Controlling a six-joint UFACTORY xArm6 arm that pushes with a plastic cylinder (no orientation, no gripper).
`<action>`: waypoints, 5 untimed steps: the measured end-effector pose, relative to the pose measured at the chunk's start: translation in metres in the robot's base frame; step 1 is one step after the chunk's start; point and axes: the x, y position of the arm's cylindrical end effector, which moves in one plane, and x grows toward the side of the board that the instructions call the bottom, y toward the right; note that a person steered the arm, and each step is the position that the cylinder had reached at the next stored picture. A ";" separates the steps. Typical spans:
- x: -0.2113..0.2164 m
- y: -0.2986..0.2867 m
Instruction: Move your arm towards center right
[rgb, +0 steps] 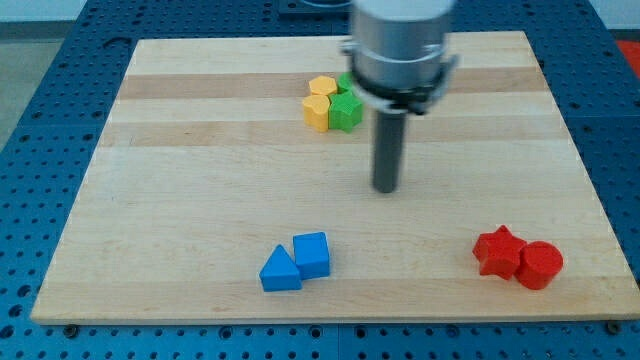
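Now my tip (386, 188) mid-board (200, 180)

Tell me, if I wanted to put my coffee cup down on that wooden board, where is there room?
The whole view's-left side is bare, and so is the right middle, between my tip and the board edge. It is crowded at top centre, where yellow blocks and green blocks cluster, and along the bottom by the blue blocks, red star and red cylinder.

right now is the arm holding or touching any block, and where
Nothing is held. My tip rests on bare board, apart from every block; the nearest, the green block, sits up and to the view's left.
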 end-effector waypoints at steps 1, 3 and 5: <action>-0.001 0.093; -0.001 0.183; -0.001 0.187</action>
